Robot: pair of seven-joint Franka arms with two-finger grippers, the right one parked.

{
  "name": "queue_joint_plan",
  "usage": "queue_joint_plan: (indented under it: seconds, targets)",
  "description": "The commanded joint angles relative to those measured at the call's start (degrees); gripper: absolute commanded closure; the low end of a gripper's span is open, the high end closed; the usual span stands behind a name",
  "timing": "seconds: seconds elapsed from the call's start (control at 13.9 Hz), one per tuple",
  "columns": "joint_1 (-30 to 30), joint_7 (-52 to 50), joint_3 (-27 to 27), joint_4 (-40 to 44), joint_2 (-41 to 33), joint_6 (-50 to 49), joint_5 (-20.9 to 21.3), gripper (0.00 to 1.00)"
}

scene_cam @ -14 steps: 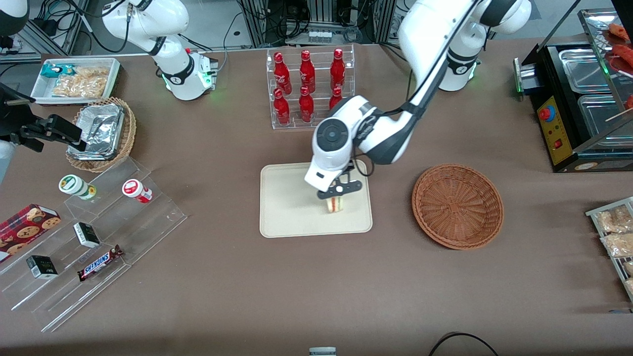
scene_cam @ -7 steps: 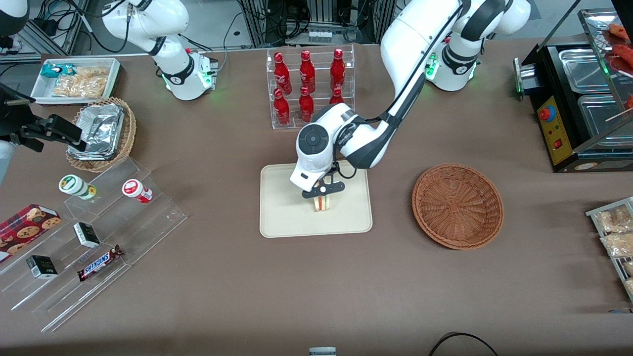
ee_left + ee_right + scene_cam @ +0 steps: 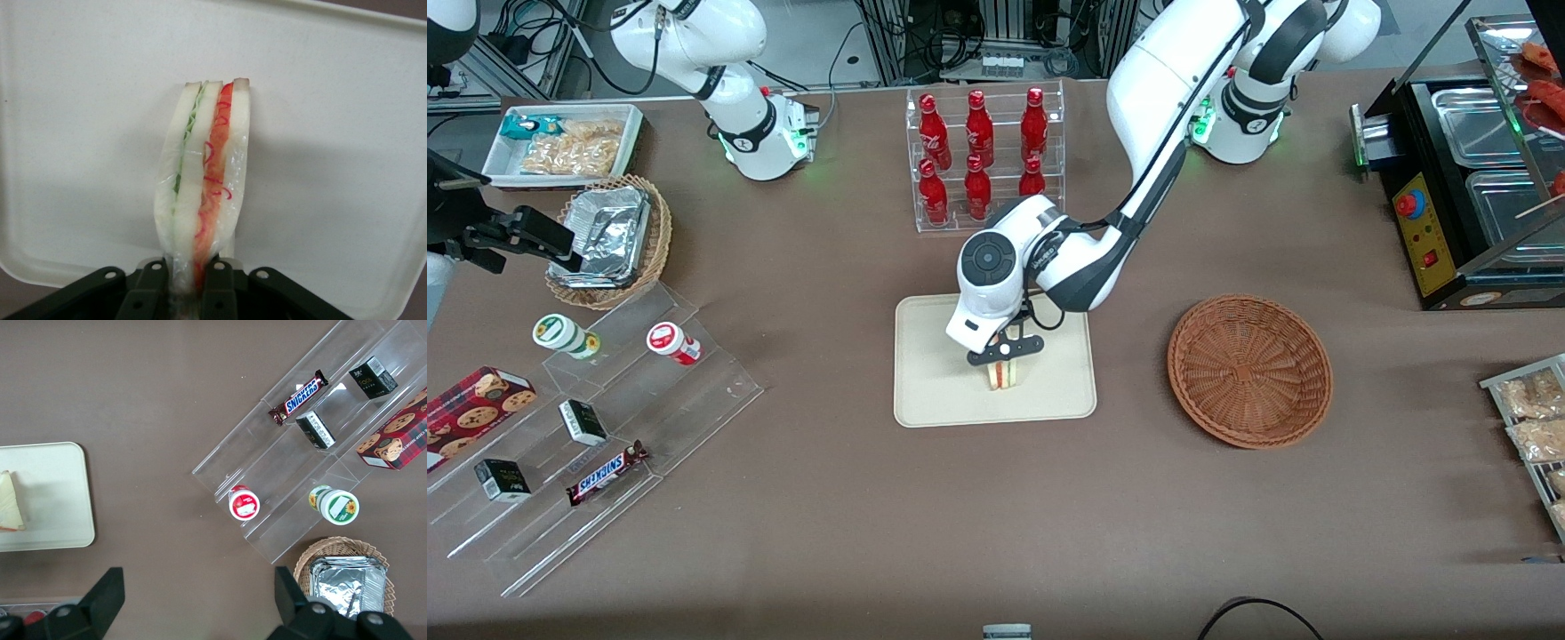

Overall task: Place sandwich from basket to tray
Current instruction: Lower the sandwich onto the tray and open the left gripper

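the gripper [image 3: 189, 283] has its two dark fingers [image 3: 151, 288] pinching the sandwich [image 3: 203, 177] at its wide end, one pad on each outer slice of bread, so the wedge stands on edge with its green and red filling layers showing between the pale slices. in the front view the gripper [image 3: 1004, 354] sits low over the tray [image 3: 934, 391], with the sandwich [image 3: 1003, 375] hanging just under it above the middle of the tray; whether the wedge touches the tray surface cannot be told. the right wrist view shows one pale face of the sandwich [image 3: 11, 501] over the tray [image 3: 60, 493]. the cream tray lies near the middle of the table, nearer the front camera than the clear rack of red bottles [image 3: 982, 153]. the reddish-brown basket [image 3: 1250, 370] holds nothing and sits apart from the tray, toward the working arm's end of the table.
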Motion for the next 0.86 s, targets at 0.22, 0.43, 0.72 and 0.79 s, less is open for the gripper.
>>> queue_joint_plan:
  seconds: [0.22,0.43,0.72,0.79]
  targets:
    - [-0.3,-2.5,0.5,1.6,-0.1,1.0,0.2,0.00]
    - [-0.3,-2.5,0.5,1.3,-3.9,-2.7,0.7,0.00]
    - [1.5,-0.7,3.3,1.2,-9.4,-13.0,0.5,0.00]
    - [2.4,0.7,3.3,1.3,-10.6,-15.5,0.5,0.00]
